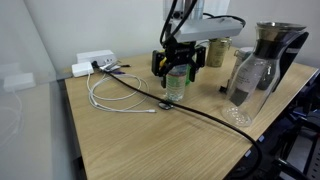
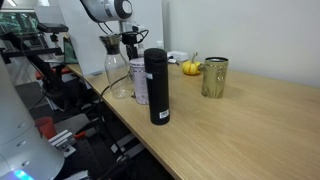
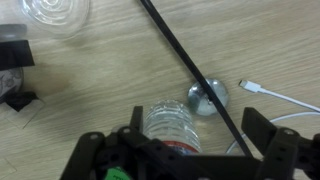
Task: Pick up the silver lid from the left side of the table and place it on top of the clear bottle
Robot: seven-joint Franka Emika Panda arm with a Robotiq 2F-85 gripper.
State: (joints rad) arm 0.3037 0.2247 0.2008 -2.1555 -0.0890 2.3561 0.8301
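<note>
In the wrist view the silver lid [image 3: 207,98] lies flat on the wooden table, a small round cap with a black cable [image 3: 185,60] running across it. The clear bottle [image 3: 168,125] stands upright just beside it, ribbed and uncapped, with a red-marked label. My gripper [image 3: 197,128] is open, its fingers straddling the bottle's upper part, and it holds nothing. In an exterior view the gripper [image 1: 178,66] hangs over the bottle [image 1: 176,86] near the table's middle. From the opposite side the gripper [image 2: 132,45] shows above the bottle [image 2: 140,82], which a pale tin half hides.
A glass carafe [image 1: 258,62] and a metal mug [image 1: 215,52] stand on the table. A white USB cable [image 1: 112,96] loops toward a power strip [image 1: 95,62]. A tall black flask [image 2: 157,86], a small orange object [image 2: 190,68] and the mug [image 2: 214,77] stand along the table.
</note>
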